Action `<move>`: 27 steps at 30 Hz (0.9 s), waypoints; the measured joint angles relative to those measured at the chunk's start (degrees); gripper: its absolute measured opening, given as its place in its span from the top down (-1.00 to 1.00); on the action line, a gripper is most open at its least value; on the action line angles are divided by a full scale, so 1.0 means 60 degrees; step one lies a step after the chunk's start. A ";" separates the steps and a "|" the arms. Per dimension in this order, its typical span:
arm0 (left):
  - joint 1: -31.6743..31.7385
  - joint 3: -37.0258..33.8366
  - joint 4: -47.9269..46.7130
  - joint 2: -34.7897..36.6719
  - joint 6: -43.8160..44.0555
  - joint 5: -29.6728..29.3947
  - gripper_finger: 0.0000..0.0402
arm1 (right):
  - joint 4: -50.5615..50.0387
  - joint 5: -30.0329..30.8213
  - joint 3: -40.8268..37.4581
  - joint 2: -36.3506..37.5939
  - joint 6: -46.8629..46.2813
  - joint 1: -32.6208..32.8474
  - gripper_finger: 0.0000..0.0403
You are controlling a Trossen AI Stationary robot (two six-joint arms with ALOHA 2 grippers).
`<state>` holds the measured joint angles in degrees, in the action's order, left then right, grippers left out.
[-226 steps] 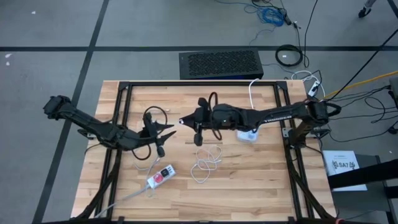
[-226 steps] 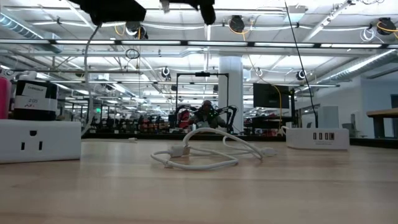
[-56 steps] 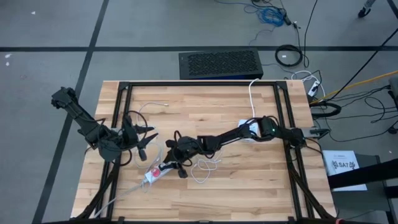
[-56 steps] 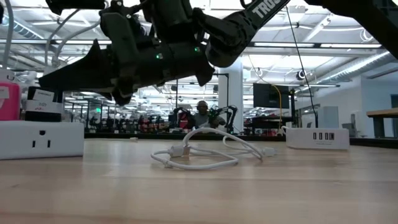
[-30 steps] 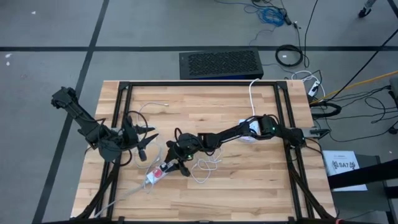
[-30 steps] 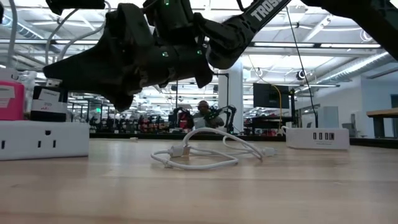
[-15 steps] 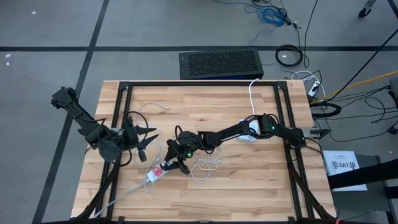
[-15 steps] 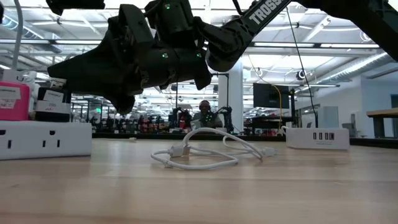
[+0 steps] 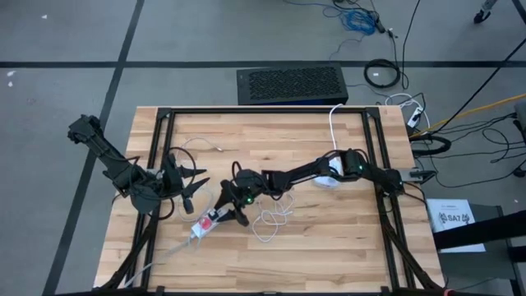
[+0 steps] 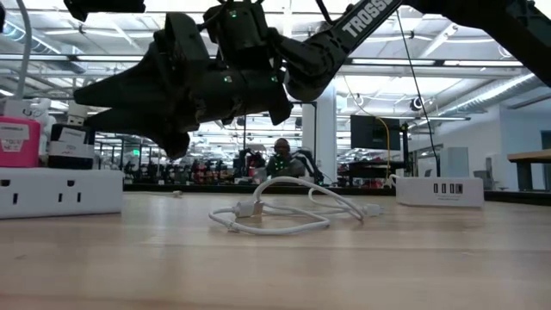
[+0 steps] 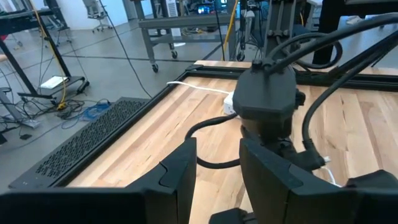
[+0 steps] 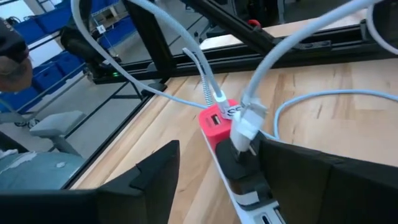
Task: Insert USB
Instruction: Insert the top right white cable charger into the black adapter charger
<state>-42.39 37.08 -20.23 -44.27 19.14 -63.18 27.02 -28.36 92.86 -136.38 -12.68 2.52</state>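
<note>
USB plug seated in the power strip, right gripper spread just behind it.

The white USB plug (image 12: 244, 127) stands upright in the black adapter on the white power strip (image 9: 205, 225), whose long axis runs diagonally toward the near-left of the wooden table (image 9: 329, 247). The right gripper (image 9: 229, 209) hangs over it, fingers released, grasping nothing. The left gripper (image 9: 194, 182) waits just left, fingers parted and empty. A coiled white cable (image 10: 275, 211) lies to the right; bare planks stretch beyond.
</note>
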 joint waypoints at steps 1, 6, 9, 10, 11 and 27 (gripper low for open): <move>0.0000 0.0000 0.0000 0.0000 -0.0004 0.0000 0.36 | 0.0004 0.0000 0.0006 0.0000 -0.0028 -0.0023 -0.06; 0.0000 0.0000 0.0000 0.0000 -0.0001 -0.0001 0.36 | 0.0126 0.0000 0.0011 0.0000 -0.0070 -0.0112 -0.06; -0.0001 0.0000 0.0004 0.0000 0.0000 0.0037 0.36 | 0.0354 -0.0007 0.0015 0.0000 -0.0077 -0.0123 -0.07; -0.0001 0.0000 0.0004 0.0000 0.0000 0.0042 0.36 | 0.0433 -0.0009 0.0015 0.0004 -0.0109 -0.0123 -0.07; -0.0003 0.0000 0.0004 0.0000 0.0000 0.0047 0.36 | 0.0529 -0.0011 0.0015 0.0004 -0.0208 -0.0121 -0.07; 0.0000 0.0000 -0.0004 0.0000 -0.0004 0.0065 0.36 | 0.0971 0.0807 0.0029 0.0025 -0.0515 0.0255 0.16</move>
<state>-42.39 37.08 -20.25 -44.27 19.11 -62.79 32.85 -23.52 93.03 -136.22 -15.77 4.05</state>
